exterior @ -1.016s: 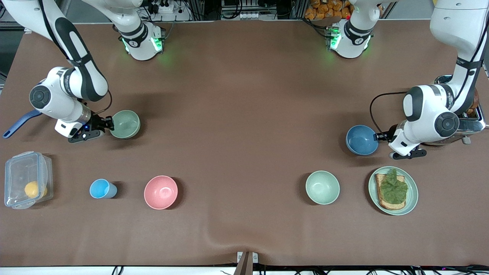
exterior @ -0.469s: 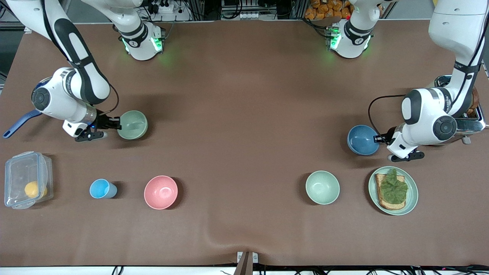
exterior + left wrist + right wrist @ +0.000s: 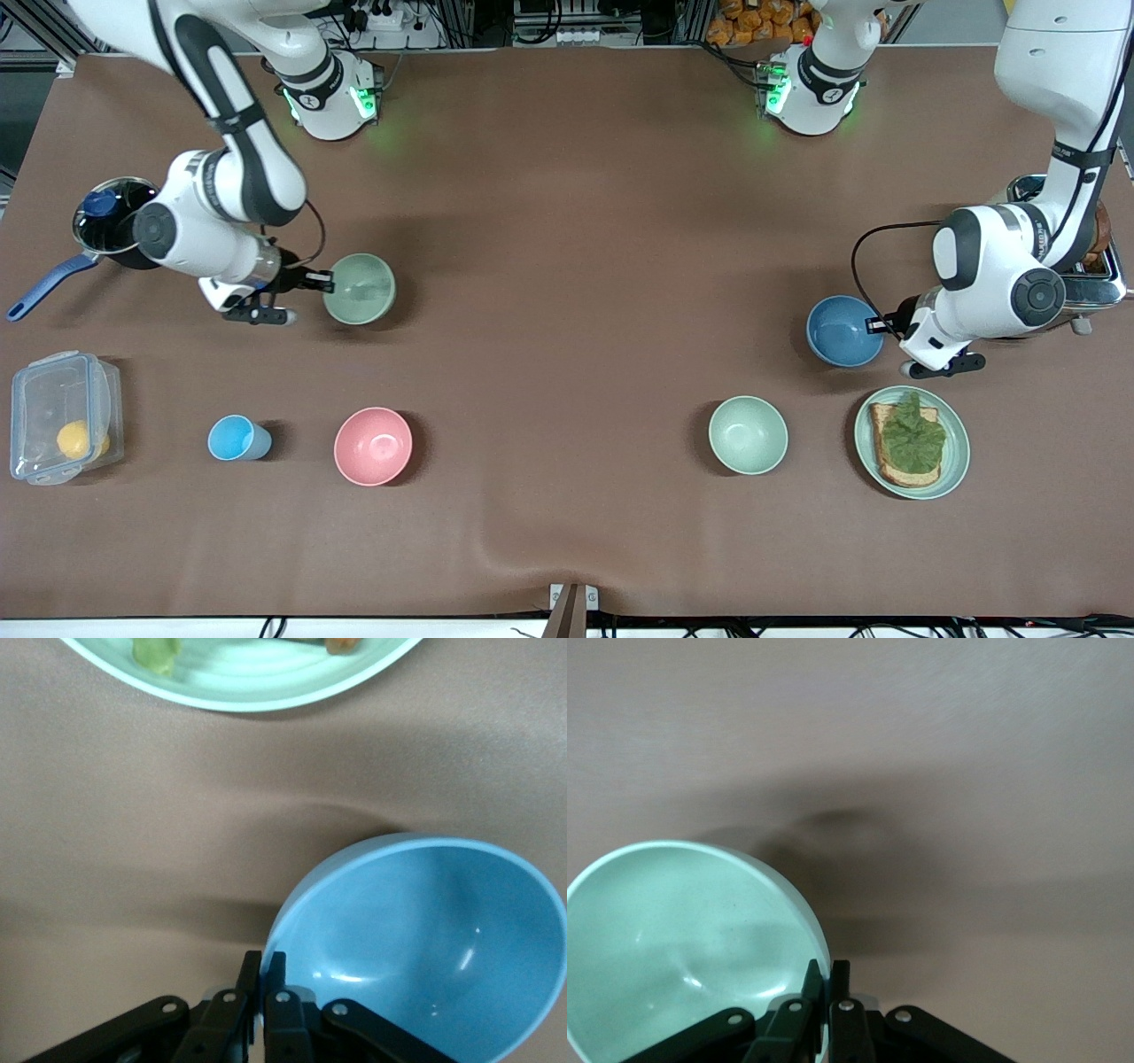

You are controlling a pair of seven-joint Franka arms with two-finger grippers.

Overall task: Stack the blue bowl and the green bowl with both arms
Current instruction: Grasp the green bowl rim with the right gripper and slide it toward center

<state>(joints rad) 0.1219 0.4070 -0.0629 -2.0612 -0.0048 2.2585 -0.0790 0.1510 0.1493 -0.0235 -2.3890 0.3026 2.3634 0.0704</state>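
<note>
The sage green bowl hangs by its rim from my right gripper, which is shut on that rim, one finger inside and one outside. In the right wrist view the green bowl is tilted beside the right gripper, and its shadow lies apart from it on the cloth. The blue bowl is at the left arm's end of the table. My left gripper is shut on its rim. The left wrist view shows the blue bowl tilted, its edge pinched in the left gripper.
Nearer the front camera stand a pink bowl, a light-blue cup, a paler mint bowl and a plate with toast. A clear box and a saucepan are at the right arm's end; a toaster is beside the left arm.
My right gripper has carried the green bowl toward the middle of the table, uncovering the saucepan. My left gripper has shut on the blue bowl's rim; the bowl shifted only slightly.
</note>
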